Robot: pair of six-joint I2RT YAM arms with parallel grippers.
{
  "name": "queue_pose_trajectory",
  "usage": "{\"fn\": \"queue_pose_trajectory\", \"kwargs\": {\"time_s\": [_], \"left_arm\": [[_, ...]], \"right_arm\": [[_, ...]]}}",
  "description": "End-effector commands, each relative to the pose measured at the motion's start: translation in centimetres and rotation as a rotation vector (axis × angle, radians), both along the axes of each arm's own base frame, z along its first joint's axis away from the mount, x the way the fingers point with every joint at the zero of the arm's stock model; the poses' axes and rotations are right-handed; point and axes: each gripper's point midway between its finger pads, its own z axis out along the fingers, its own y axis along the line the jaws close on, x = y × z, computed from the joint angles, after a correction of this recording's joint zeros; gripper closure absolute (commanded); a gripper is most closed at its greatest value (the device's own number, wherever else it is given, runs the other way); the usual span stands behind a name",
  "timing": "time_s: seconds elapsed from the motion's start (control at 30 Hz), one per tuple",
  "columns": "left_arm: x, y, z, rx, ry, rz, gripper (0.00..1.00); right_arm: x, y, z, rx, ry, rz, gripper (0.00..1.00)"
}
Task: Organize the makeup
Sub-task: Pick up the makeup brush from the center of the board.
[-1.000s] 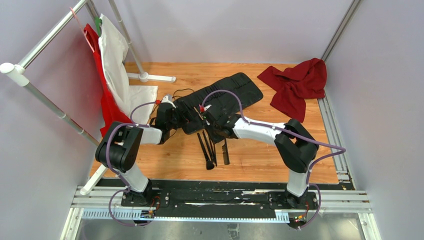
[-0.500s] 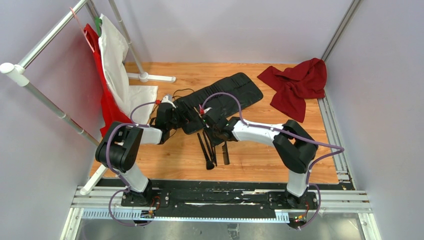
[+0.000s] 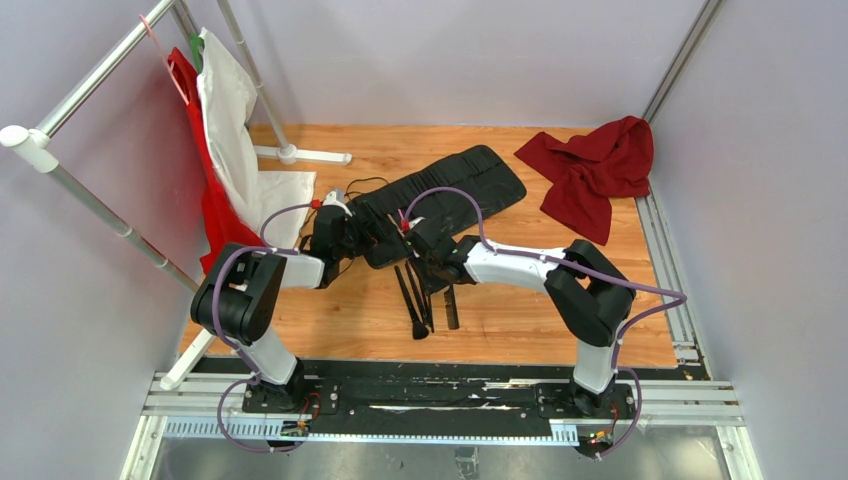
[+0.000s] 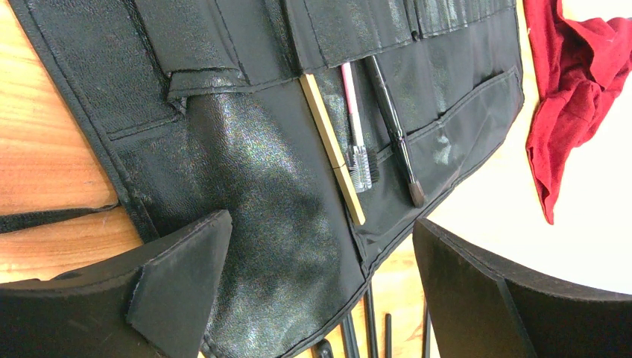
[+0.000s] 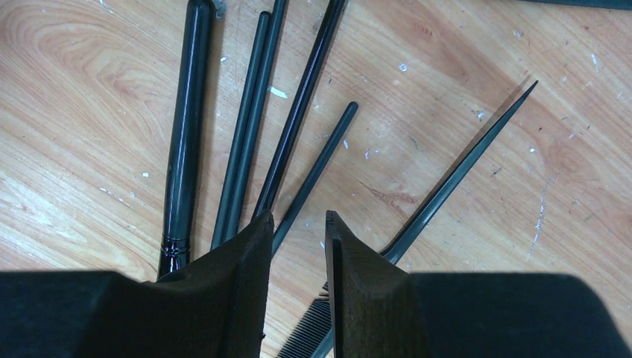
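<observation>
1. My right pincer [image 5: 298,220] hangs low over the loose makeup brushes [image 3: 415,295] on the bench [image 5: 97,74]. Its jaws stand a narrow slot apart with bare wood showing between them, and I can see nothing pinched.
2. The coming move turns on the slim black handle [image 5: 317,168]. It starts at the inner edge of one finger [image 5: 238,283] and runs away ahead of the tips, slanting across the slot's line. Its long axis lies roughly along the pincer's reach, so the jaws would close across it. I judge it sits off-centre, and a small sideways nudge should come before any squeeze.
3. Ahead and beyond that same finger, a thick black handle [image 5: 182,149] and three more slim ones fan outward. On the other finger's side, the comb [image 5: 462,160] points its tail away from the pincer, its teeth tucked beneath the pincer's body.
4. My left pincer [image 4: 320,298] is spread wide, gripping nothing, over the black roll-up case [image 4: 246,171]. Ahead of it a tan-handled tool [image 4: 332,149], a pink-handled brush [image 4: 354,119] and a black brush [image 4: 391,127] already sit in slots. The right arm is the nearer one to the loose pile.
5. I can read no brand, label or writing anywhere.
</observation>
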Motion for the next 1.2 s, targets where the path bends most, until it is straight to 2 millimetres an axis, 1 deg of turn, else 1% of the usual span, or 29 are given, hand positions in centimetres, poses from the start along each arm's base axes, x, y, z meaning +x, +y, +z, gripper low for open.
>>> {"fn": "queue_pose_trajectory", "kwargs": {"time_s": [0.0,0.47,1.0,1.1,1.17], "left_arm": [[-0.3,-0.3,-0.7,0.007,0.024,-0.014,0.02],[-0.3,-0.3,-0.7,0.007,0.023,-0.014,0.02],[-0.3,-0.3,-0.8,0.010,0.024,-0.013,0.02],[-0.3,-0.3,-0.7,0.009,0.024,-0.014,0.02],[-0.3,-0.3,-0.7,0.009,0.023,-0.012,0.02]], "right_arm": [[-0.8,-0.3,-1.4,-0.032,0.013,-0.006,0.69],[-1.6,-0.7,-2.2,-0.040,0.034,-0.010,0.70],[-3.3,-2.3,-3.0,-0.075,0.064,-0.026,0.72],[-3.5,-2.6,-3.2,-0.090,0.066,-0.032,0.77],[-3.5,-2.7,-3.3,-0.100,0.065,-0.034,0.81]]}}
